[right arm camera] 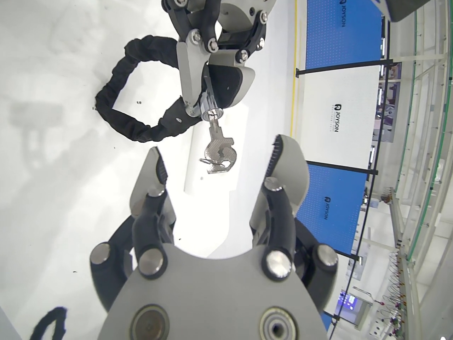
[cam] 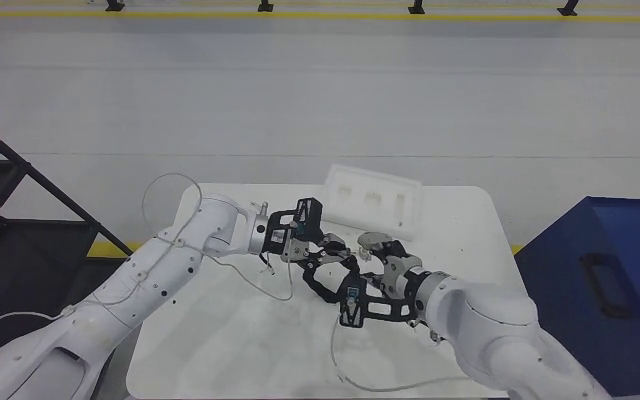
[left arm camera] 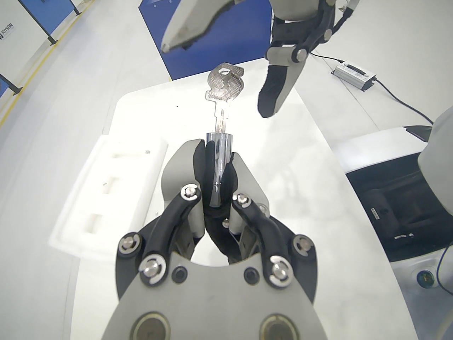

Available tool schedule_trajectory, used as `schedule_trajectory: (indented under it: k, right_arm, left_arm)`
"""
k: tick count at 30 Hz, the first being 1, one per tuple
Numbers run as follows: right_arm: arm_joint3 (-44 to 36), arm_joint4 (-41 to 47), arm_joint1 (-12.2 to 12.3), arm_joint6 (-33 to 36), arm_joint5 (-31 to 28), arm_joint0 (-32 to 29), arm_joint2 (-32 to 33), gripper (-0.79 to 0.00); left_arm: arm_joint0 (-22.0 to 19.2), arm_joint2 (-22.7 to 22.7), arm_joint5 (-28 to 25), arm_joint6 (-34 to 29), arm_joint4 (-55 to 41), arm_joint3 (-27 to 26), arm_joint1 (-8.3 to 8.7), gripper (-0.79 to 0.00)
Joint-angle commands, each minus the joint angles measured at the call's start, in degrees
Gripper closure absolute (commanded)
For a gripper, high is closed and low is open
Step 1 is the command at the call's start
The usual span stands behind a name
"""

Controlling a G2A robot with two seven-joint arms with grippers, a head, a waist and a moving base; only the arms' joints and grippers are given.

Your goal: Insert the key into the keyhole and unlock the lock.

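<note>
— Chrome is clamped closest to the left wrist: what is held there, and what may be feared of it?

— The lock [left arm camera: 220, 143] is pinched by its round barrel between the pads of the left claw [left arm camera: 217, 151], clear above the tabletop [left arm camera: 300, 178]. Being smooth and round, the barrel may be spun within the pads once a twist is applied, so that nothing is unlocked.

— And just beyond it?

— The key [left arm camera: 224, 86] is lodged in the keyhole [right arm camera: 212, 112], yet a stretch of blade is left showing, so it is judged not fully seated; if turned so, it may be jammed. The right claw [right arm camera: 216, 147] is spread wide, one finger on either side of the bow, nothing touched. Should it be closed off-centre, the bow may be shoved sideways, the blade bent or levered out, and the key dropped.

— Which way is the key pointed?

— Its long axis is laid in line with the barrel: the tip is buried toward the left claw, the bow is aimed away into the gap of the right claw, and its flat is turned to the left wrist camera. Its tilt against the tabletop cannot be told.

— Farther off?

— A black sleeved loop [right arm camera: 116, 83] is trailed from the lock and may be snagged if the barrel is swung. A white foam tray [left arm camera: 69, 214] is set on the tabletop behind.
</note>
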Motion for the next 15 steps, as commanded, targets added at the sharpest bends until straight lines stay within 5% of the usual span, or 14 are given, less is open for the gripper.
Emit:
schedule_trajectory:
  k: [1, 7, 11, 15]
  right_arm:
    - [-0.23, -2.24, -0.11, 0.59, 0.25, -0.13, -0.78, -0.240]
    - [-0.36, -7.34, -0.71, 1.81, 1.39, -0.14, -3.39, -0.169]
    - [-0.28, -7.86, -1.18, 0.71, 2.68, 0.01, -4.11, 0.000]
    - [-0.17, -5.49, -1.50, -1.78, 4.39, -0.42, -3.17, 0.000]
  left_arm:
    - [-0.38, 0.54, 0.00, -0.33, -0.73, 0.10, 0.16, 0.000]
    - [-1.33, 1.83, 0.00, -0.78, -2.13, 0.26, 0.53, 0.000]
    - [-1.77, 2.53, 0.00, -0.72, -2.65, 0.30, 0.71, 0.000]
    - [-2.09, 3.00, 0.00, -0.42, -2.92, 0.36, 0.82, 0.000]
